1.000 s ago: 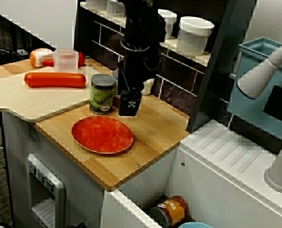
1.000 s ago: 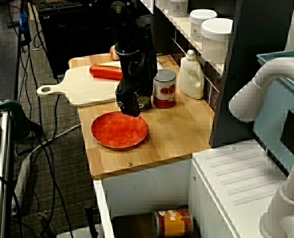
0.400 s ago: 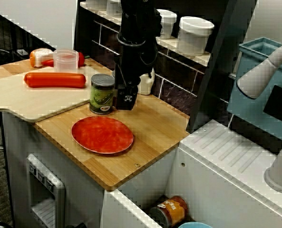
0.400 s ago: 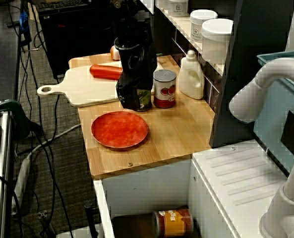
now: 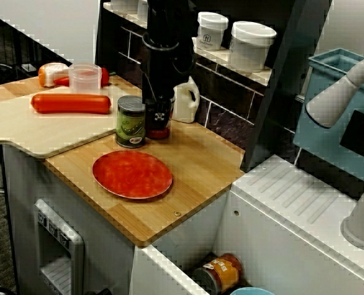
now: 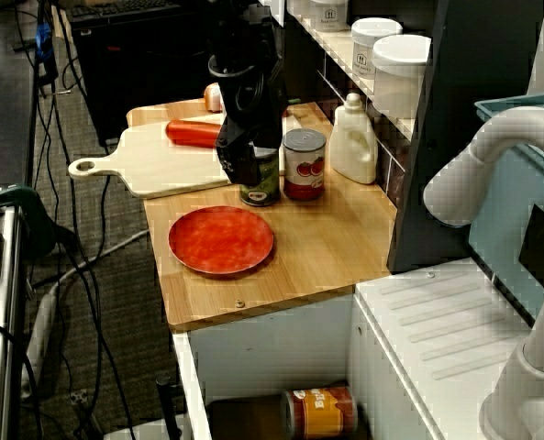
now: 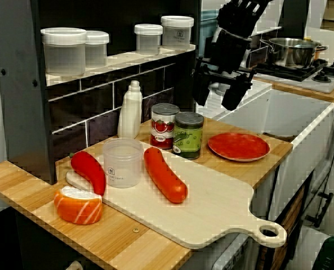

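Green can (image 5: pixel 132 121) stands upright on the wooden counter (image 5: pixel 200 166), right at the edge of the cutting board (image 5: pixel 40 132). It hasn't budged in the last sec. What's changed is the gripper (image 7: pixel 216 104): it has come off the back rim of the red plate (image 5: pixel 132 174) & drifted twd the cans. Seen from the board end, its fingers are spread w/ nothing btwn them, hanging about level w/ the can tops. So nothing's gripped, and the green can is now the closest thing to it.

Tight spot: the red can (image 7: pixel 164 125) sits just beside the green one, w/ the white bottle (image 5: pixel 185 99) behind. On the board are a sausage (image 5: pixel 71 103) & plastic cup (image 5: pixel 85 78), close together.
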Tool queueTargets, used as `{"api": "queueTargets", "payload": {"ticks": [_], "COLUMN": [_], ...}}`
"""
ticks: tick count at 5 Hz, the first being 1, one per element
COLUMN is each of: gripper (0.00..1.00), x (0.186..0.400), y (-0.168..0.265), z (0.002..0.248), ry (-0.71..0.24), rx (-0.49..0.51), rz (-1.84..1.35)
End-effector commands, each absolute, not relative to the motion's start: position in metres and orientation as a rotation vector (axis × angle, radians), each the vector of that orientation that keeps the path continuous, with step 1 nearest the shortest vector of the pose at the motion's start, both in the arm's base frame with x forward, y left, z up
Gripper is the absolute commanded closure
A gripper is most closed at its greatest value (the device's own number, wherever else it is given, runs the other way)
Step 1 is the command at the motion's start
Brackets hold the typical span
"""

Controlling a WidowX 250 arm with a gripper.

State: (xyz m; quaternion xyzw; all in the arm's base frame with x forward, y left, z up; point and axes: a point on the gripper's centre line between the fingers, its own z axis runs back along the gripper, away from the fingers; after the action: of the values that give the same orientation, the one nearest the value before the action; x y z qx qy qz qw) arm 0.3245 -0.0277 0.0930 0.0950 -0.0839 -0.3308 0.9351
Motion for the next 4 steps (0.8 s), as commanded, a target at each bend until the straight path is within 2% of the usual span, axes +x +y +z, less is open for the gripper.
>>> {"api": "queueTargets", "payload": {"ticks": [1, 4], "gripper": [0.00, 0.00], "x": [0.328, 0.342], "y": [-0.002, 0.018], "z": [0.117, 0.138], "ry": [-0.237, -0.211], "rx": [0.199, 0.150], "rz": [-0.646, -0.606]}}
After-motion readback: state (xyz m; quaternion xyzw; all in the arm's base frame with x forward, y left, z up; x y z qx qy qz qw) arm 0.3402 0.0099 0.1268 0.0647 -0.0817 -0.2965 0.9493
